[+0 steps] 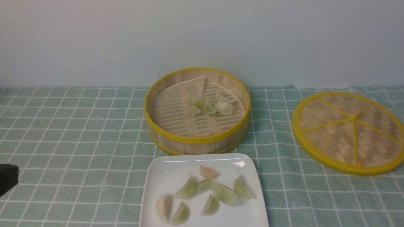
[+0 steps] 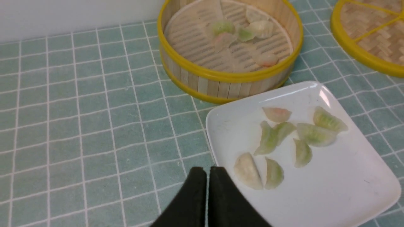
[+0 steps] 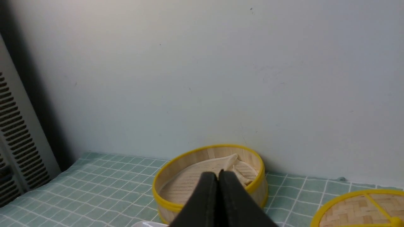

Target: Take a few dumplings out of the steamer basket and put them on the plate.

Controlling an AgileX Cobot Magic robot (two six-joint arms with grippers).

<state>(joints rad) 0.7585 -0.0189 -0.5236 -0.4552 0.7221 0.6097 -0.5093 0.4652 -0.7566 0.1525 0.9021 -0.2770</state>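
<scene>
The table (image 1: 79, 132), spread with a pale green cloth checked in white, runs back to a plain wall. The steamer basket (image 1: 195, 138) stands uncovered near the middle of the table, towards the wall, with its pale liner folded up at the basket's 12 o'clock side. The woven, yellow-rimmed lid (image 1: 348, 132) lies flat at 3 o'clock from the basket, clear of it. The plate (image 1: 170, 176) sits at 6 o'clock from the basket, its far edge just beside the basket's wall; whether the two touch cannot be told. The left tool (image 2: 207, 171) has its two black fingers pressed together with nothing between them. In the front view a dark piece at the far 9 o'clock edge, well apart from the plate, appears to be part of it. The right tool (image 3: 217, 175) is likewise closed tight and holds nothing, with the basket ahead of it and the lid off to one side. Eight dumplings (image 1: 224, 193) lie on the plate, mostly green tinted, one pinkish at the group's 12 o'clock and a cream one at its 8 o'clock. Several touch one another. A handful more dumplings (image 1: 224, 107) rest in the basket, bunched around the middle of its slatted floor, with one pinkish piece apart near the 5 o'clock wall.
</scene>
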